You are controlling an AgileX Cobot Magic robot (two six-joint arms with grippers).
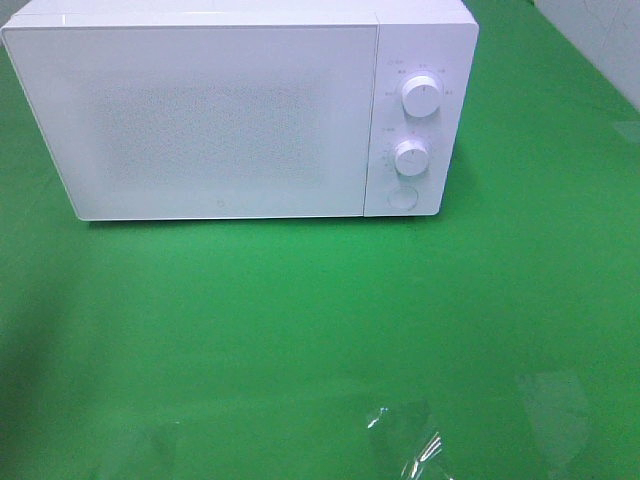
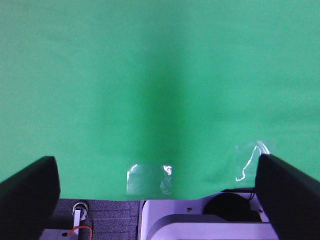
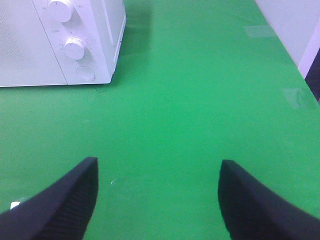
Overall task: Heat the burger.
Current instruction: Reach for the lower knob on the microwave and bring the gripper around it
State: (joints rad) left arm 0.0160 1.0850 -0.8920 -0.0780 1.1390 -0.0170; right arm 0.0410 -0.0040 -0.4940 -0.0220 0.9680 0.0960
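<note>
the left pincer (image 2: 155, 159) stands released, its 2 dark jaws spread wide with nothing but bare green table (image 2: 160, 75) between them. just ahead of it lie 2 patches of clear tape (image 2: 148, 179) stuck flat to the cloth. the microwave does not appear in the left wrist view, so this pincer's place relative to it cannot be told.

the right pincer (image 3: 159, 164) is also released and empty, jaws apart over the table, well short of the microwave (image 3: 60, 40) and off toward its control-panel side.

the white microwave (image 1: 200, 120) sits at the far side of the table (image 1: 300, 330) with its door (image 1: 190, 125) fully shut. on its panel are 2 round knobs, an upper knob (image 1: 421, 96) and a lower knob (image 1: 411, 157), with a round button (image 1: 402, 197) under them; their settings are too small to read.

the burger is not in view in any picture. the door is pale and opaque, so whether the burger sits inside the microwave or somewhere out of frame cannot be told.

as a judgement: nothing visible shows heating under way. if the burger is outside, all steps are left: open the door, load it, shut, set a knob. if it is inside, setting the knob may be what is left.
</note>
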